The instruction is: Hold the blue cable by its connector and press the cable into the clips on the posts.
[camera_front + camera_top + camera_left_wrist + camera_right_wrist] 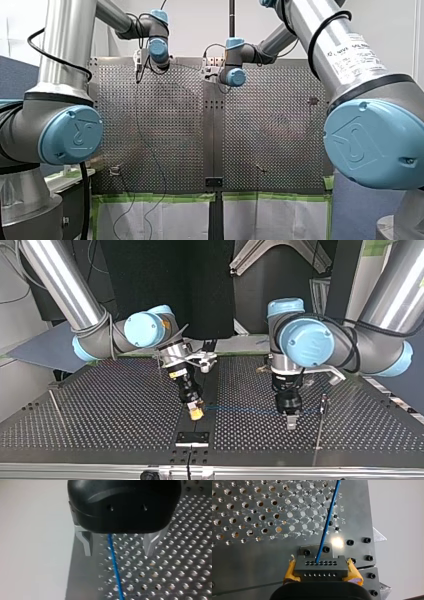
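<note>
Right wrist view gives the clearest look at the blue cable (327,525). It leaves one hole in the upper row of a grey connector (320,568) and runs straight away over the perforated table (249,517). The connector is clenched between the yellow pads (291,570) of my right gripper (320,572), one pad against each end of the block. Just ahead of it, a small plate (312,551) with two dark screws lies near the table's edge.

In the top view the cable (240,410) stretches in a nearly straight line from my right gripper (196,412), near the view's middle, to my left gripper (290,421) further to the view's right.

In the left wrist view the cable (113,562) comes out from under the black gripper body and passes between the metal fingers (86,543). It lies nearer one finger than the other and touches neither. My left gripper (118,545) is spread wide, grasping nothing.

A thin upright post (321,430) stands just beside my left gripper, on the side away from my right one. Whether the cable sits in a clip there cannot be told. In the front view both arms reach to the table's (165,125) far end.
</note>
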You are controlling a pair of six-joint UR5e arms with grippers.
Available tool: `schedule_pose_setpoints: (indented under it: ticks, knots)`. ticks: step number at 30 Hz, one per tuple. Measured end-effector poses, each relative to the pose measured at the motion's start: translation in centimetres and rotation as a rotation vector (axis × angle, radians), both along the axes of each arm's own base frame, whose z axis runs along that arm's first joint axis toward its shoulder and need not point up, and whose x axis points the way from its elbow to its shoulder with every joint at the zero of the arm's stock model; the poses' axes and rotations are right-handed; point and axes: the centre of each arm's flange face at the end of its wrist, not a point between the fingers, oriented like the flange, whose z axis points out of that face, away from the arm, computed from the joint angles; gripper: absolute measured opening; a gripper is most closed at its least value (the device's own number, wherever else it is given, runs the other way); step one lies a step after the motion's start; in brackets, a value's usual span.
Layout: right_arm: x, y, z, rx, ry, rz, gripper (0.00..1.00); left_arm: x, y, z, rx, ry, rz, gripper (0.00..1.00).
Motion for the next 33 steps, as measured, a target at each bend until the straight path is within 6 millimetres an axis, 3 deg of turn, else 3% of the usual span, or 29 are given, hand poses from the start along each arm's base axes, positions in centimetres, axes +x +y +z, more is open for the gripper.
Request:
schedule_pose_setpoints:
  ticks: [1,2,3,5,6,7,24,33]
  knots:
    - [0.0,0.0,0.0,0.001,0.001,0.0,0.0,0.0,0.0,-0.1,0.008,0.002,0.006,0.85]
    - [0.0,0.0,0.0,0.002,0.001,0.0,0.0,0.0,0.0,-0.1,0.014,0.003,0.011,0.47]
    - [0.0,0.0,0.0,0.002,0.002,0.0,0.0,0.1,0.0,-0.2,0.02,0.002,0.017,0.47]
    - [0.0,0.0,0.0,0.003,0.002,0.0,0.0,0.1,0.1,-0.1,0.033,-0.004,0.032,0.07]
    - [0.0,0.0,-0.1,0.003,0.003,0.0,0.0,0.1,0.1,-0.1,0.037,-0.009,0.039,0.07]
    - [0.0,0.0,-0.1,0.003,0.003,0.0,0.0,0.2,0.1,0.0,0.039,-0.015,0.048,0.0]
    - [0.0,0.0,-0.1,0.006,0.005,0.0,0.0,0.2,-0.3,0.0,0.01,-0.031,0.023,0.0]
    - [-0.2,0.3,-0.9,0.028,0.027,-0.001,0.0,-0.2,-0.5,-1.4,0.015,-0.005,0.016,0.0]
